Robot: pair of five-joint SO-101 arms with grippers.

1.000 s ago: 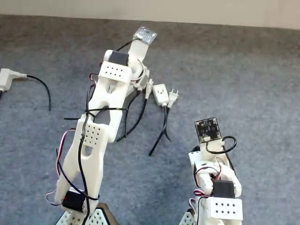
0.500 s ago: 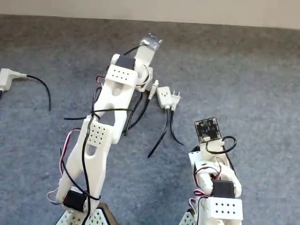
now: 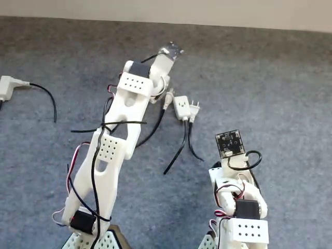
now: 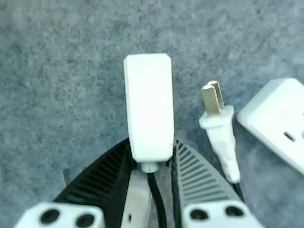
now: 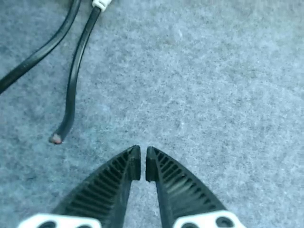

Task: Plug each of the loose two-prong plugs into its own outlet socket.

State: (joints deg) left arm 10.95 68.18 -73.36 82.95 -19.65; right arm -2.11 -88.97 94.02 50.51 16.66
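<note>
The left pincer (image 4: 151, 145) is clamped on one white outlet socket (image 4: 148, 107). One two-prong plug (image 4: 217, 124) lies just beside it on the tabletop (image 4: 57, 71), then a second socket (image 4: 278, 118). The right pincer (image 5: 143, 164) is almost closed and empty.

Left arm (image 3: 111, 161): white plastic links, grids of small holes, black servo blocks, black cable draped along, red and white wires near base. Right arm (image 3: 244, 228): white, black servo, square black circuit board (image 3: 230, 143), looped black cable. Left gripper (image 4: 151, 142), right gripper (image 5: 143, 164): black ribbed fingers, white mounts with round holes.
</note>
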